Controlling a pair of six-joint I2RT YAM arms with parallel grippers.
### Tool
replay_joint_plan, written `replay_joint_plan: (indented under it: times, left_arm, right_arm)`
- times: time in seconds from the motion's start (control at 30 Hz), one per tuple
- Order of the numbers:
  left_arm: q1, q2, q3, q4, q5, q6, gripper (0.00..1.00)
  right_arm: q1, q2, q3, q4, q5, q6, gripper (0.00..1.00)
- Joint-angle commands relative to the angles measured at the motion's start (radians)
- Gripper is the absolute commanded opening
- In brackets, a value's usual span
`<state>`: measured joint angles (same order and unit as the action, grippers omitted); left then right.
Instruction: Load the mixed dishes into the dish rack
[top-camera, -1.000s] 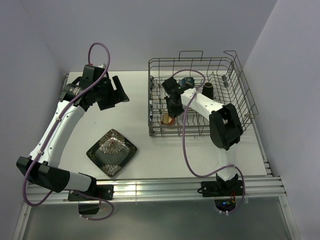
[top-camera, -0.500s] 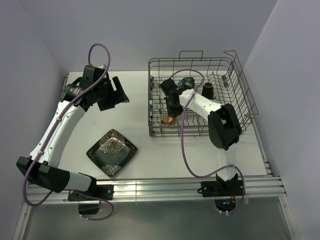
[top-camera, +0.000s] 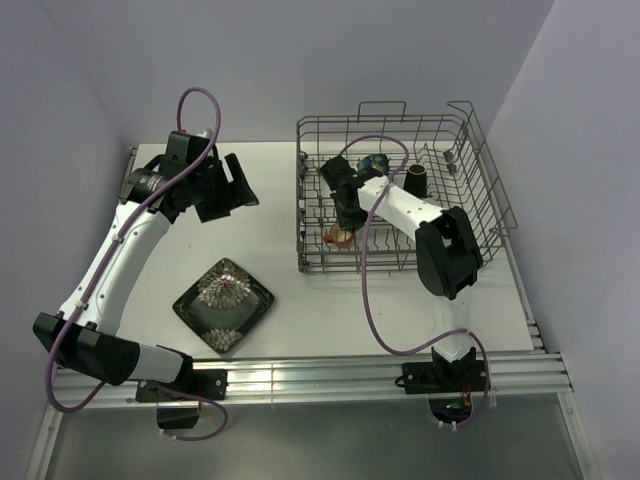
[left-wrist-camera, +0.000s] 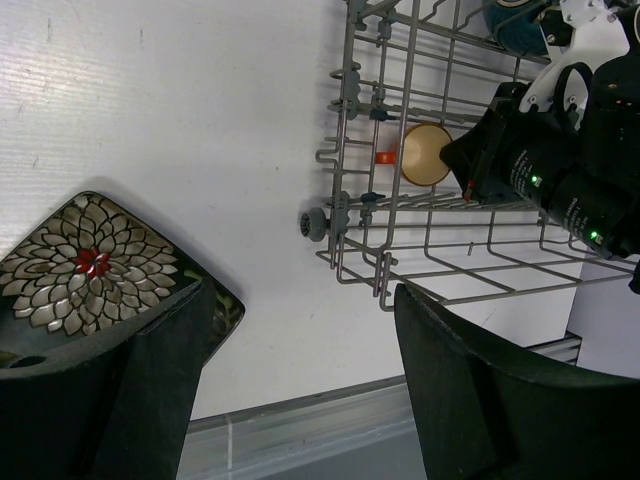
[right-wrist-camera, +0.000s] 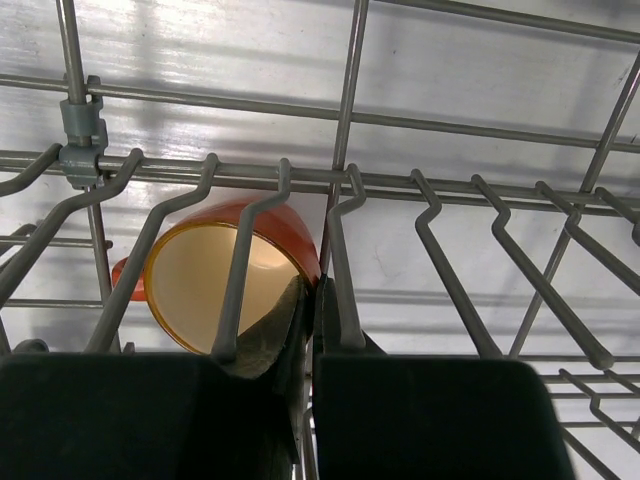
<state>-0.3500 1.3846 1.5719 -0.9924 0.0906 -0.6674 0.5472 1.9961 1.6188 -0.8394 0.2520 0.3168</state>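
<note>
Top external | table (top-camera: 300, 310), lilac walls (top-camera: 300, 60) | left fingers (left-wrist-camera: 110, 400) apart | right fingers (right-wrist-camera: 420, 420) pinch orange cup (right-wrist-camera: 190, 285)

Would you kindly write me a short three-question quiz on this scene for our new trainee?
1. True or false: the plate is in the rack.
2. What colour is the cup at the right gripper? A green, B orange, C brown.
3. Fill in: the left gripper is ____ and empty.
Key: 1 false; 2 B; 3 open.
</note>
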Motion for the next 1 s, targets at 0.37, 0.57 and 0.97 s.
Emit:
replay_joint_plan:
  times: [0.37, 0.57, 0.97]
  left_arm:
    - [0.005, -0.025, -0.006, 0.017, 0.018, 0.006, 0.78]
    - [0.005, -0.022, 0.003, 0.017, 0.026, 0.008, 0.78]
    - [0.005, -0.007, 0.051, 0.012, 0.037, 0.003, 0.78]
  right_arm:
    - [-0.01, -0.043, 0.07, -0.036, 0.099, -0.096, 0.0]
    - [-0.01, -0.065, 0.09, -0.04, 0.043, -0.082, 0.0]
    - [-0.012, -0.094, 0.188, -0.095, 0.047, -0.059, 0.0]
